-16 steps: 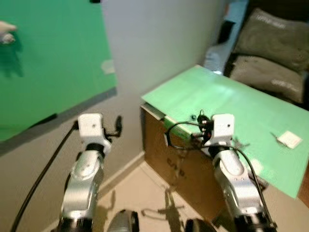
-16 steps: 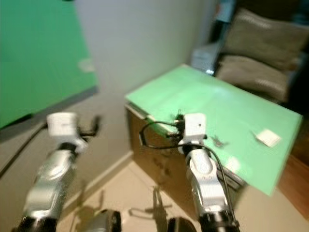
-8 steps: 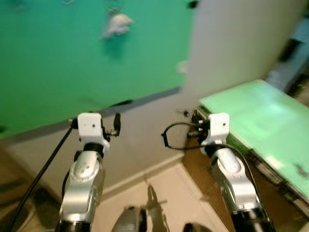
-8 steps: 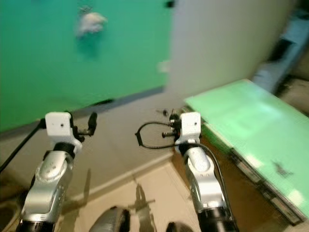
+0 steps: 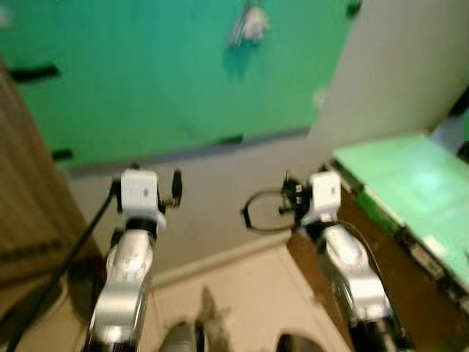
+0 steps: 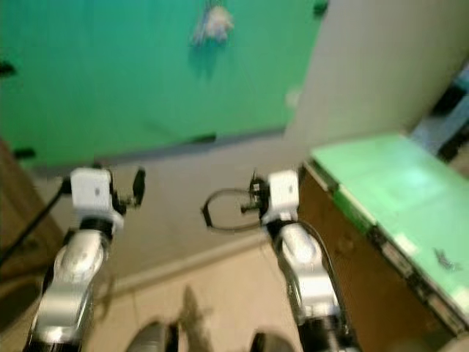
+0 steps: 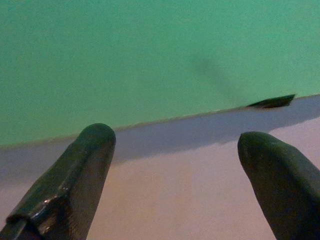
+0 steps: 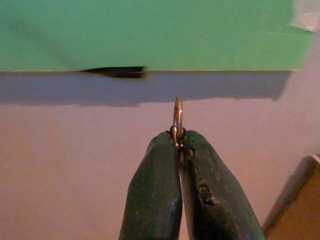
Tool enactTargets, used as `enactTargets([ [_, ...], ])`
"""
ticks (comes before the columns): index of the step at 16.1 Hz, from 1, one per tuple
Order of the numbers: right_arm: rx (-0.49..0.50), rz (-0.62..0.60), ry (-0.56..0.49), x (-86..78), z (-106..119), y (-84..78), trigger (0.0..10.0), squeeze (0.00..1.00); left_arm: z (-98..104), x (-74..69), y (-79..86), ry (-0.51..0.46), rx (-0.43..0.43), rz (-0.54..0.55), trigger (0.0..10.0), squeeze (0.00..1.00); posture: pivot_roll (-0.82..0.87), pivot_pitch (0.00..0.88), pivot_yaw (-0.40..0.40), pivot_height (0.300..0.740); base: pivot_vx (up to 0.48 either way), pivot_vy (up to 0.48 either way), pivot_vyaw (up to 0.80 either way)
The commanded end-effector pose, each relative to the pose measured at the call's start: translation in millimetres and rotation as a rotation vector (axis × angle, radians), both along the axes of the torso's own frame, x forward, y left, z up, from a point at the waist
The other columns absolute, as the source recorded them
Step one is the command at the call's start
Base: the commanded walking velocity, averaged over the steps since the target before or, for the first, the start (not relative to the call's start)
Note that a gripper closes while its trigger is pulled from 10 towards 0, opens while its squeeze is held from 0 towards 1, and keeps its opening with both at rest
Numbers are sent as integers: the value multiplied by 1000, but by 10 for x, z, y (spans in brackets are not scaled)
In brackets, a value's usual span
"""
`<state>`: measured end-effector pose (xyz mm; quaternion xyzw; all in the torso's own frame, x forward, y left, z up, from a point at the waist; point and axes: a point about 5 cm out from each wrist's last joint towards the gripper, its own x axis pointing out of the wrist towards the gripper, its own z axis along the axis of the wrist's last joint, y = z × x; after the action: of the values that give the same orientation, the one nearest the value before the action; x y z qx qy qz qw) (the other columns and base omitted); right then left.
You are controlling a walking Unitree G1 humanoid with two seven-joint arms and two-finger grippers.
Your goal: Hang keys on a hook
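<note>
Left gripper [image 7: 175, 165] is raised toward the green wall sheet [image 5: 146, 73], fingers spread apart and empty. Right gripper [image 8: 178, 145] is clamped on the keys [image 8: 178, 120]; their ring stands edge-on, long axis running straight out past the fingertips toward the wall. Hook [image 5: 249, 26] sits high on the sheet, well apart.

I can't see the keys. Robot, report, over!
Right gripper shut on key ring. Left gripper open, empty. Hook high on green sheet, nothing between.

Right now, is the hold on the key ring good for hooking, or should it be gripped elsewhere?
Probably good as is. The right gripper pinches the key ring at its lower edge, edge-on, so the open loop stands clear beyond the fingertips, free to slip over the hook on the green panel.
</note>
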<state>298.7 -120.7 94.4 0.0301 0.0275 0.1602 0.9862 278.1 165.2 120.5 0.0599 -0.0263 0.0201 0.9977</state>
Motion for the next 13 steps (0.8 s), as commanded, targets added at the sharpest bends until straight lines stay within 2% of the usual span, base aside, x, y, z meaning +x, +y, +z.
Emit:
enactTargets([
  [1, 0, -3, -6, 46, 39, -38, 0, 0, 18, 7, -46, -1, 7, -6, 10000, 0, 38, 0, -46, 661, 0, -480, 569],
  [4, -7, -5, -11, 86, 50, -56, 0, 0, 16, 27, -93, -1, 11, -24, 10000, 0, 40, 0, -48, 661, 0, -477, 567],
  [7, -27, 4, -28, 123, 84, -62, 0, 0, 45, 70, -97, -11, -7, -33, 10000, 0, 38, 0, -45, 661, 0, 0, 565],
  [8, -23, 0, -34, 148, 108, -73, 0, 0, 69, 90, -95, -15, 30, -36, 10000, 0, 35, 0, -43, 661, 0, 0, 569],
  [10, -23, 2, -35, 164, 110, -74, 0, 0, 81, 113, -89, -15, 28, -30, 10000, 0, 33, 0, -40, 661, 0, 0, 566],
  [13, -8, 4, -19, 158, 76, -49, 0, 0, 75, 117, -91, 3, 44, -20, 10000, 0, 33, 0, -36, 661, 0, -453, 367],
])
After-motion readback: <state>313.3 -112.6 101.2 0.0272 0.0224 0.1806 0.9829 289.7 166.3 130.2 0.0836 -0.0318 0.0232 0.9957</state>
